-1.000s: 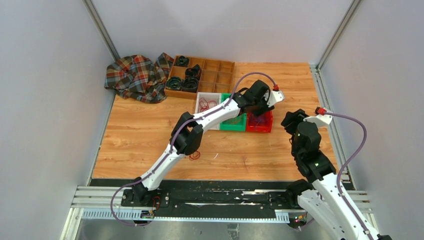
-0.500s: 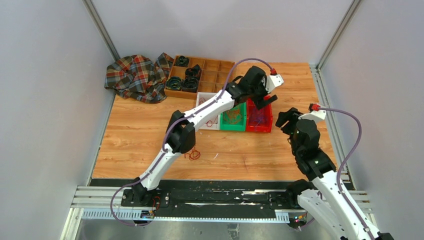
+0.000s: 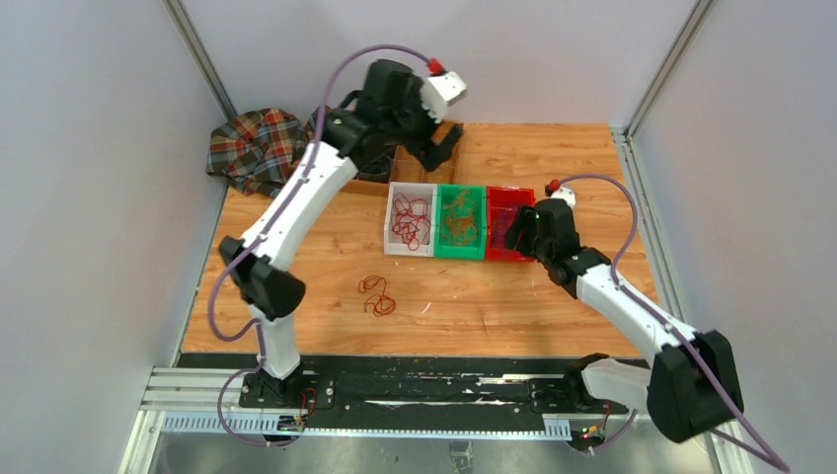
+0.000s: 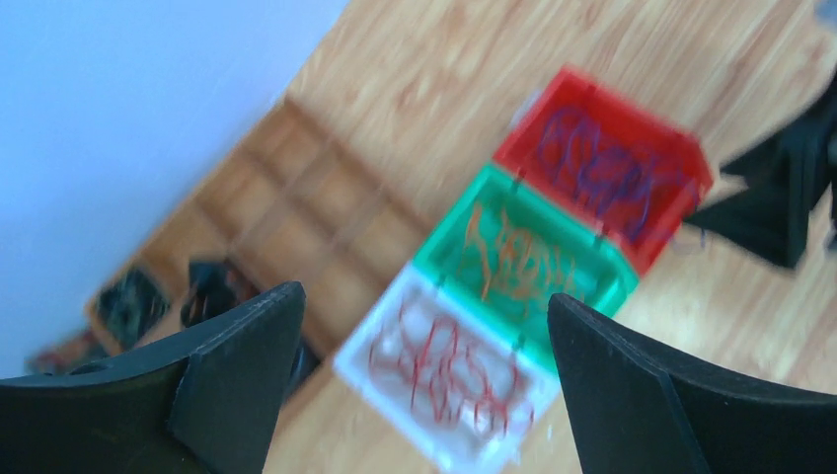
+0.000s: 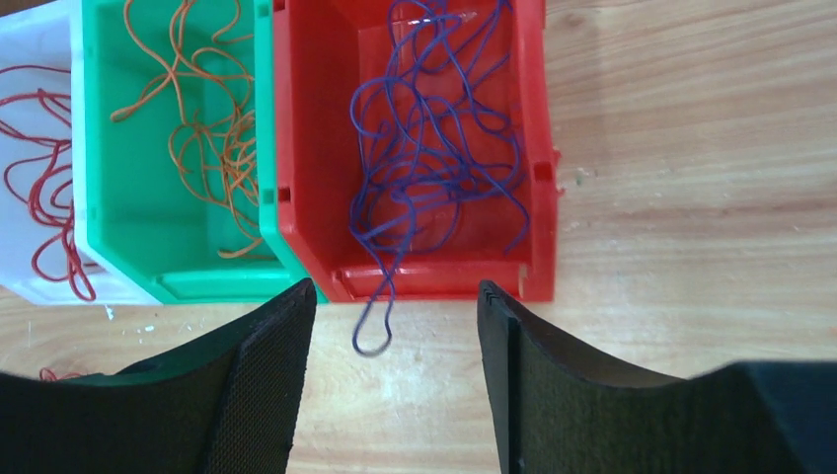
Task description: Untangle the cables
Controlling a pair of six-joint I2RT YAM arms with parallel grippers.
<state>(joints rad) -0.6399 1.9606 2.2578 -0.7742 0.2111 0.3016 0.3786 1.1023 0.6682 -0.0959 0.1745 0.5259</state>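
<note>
Tabletop (image 3: 296, 247): purple cables (image 5: 434, 168) in red bin (image 5: 541, 197) beyond right pincer (image 5: 395, 306)

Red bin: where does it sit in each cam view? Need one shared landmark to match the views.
Top external: red bin right of centre, rightmost in the row of three bins.
Left wrist: red bin upper right, blurred, seen at a slant.
Right wrist: red bin top centre, cut off by the top edge.
Shared landmark: green bin next to it, in all three views.

Robot lab cell: grey panel walls (image 3: 89, 148), alu rail (image 3: 197, 400).
</note>
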